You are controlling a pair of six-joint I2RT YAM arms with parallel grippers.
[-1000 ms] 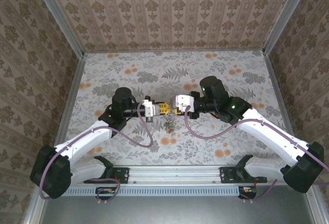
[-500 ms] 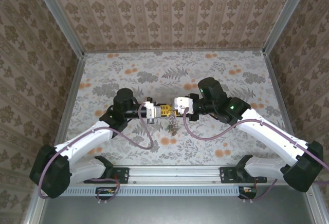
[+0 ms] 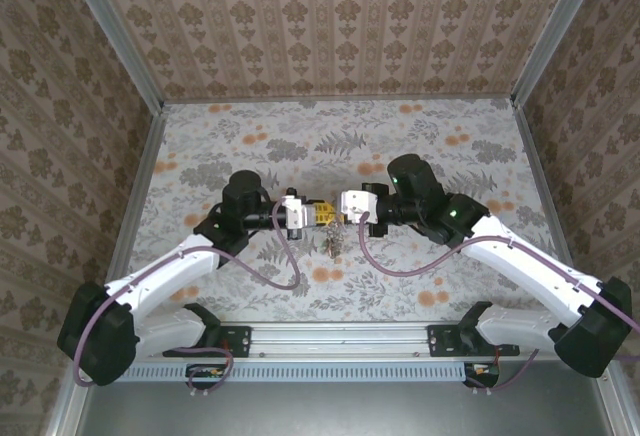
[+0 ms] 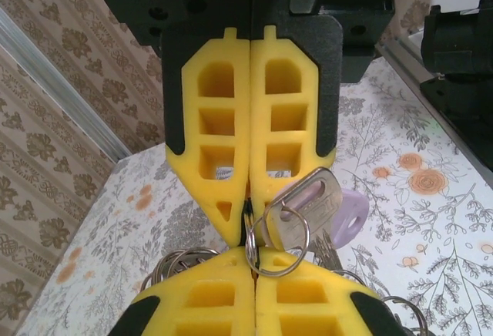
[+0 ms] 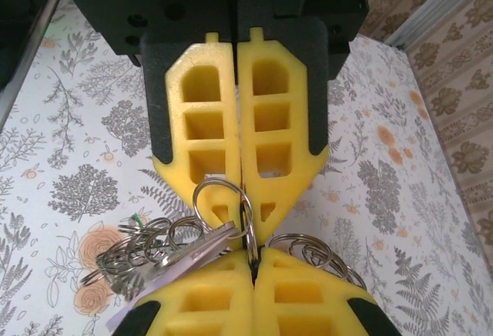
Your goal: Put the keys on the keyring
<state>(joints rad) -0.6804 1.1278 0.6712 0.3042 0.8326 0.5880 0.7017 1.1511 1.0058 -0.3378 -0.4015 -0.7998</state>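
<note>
Wallpapered walls and metal rails fence our floral table (image 3: 200,146), with free room all round the centre. Left gripper (image 3: 318,214) and right gripper (image 3: 336,214) meet tip to tip, both clamped shut on the keyring (image 4: 307,236) with the keys (image 4: 312,201) dangling just beneath. How many rings are tangled there, we cannot tell.

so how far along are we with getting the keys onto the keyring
Done: one silver key already hangs on the keyring. In hand: left pincer and right pincer are both shut, tip to tip, pinching that keyring between them. Still to do: a purple-headed key sits behind it; whether it or others in the ring bunch are threaded, I cannot tell.
</note>
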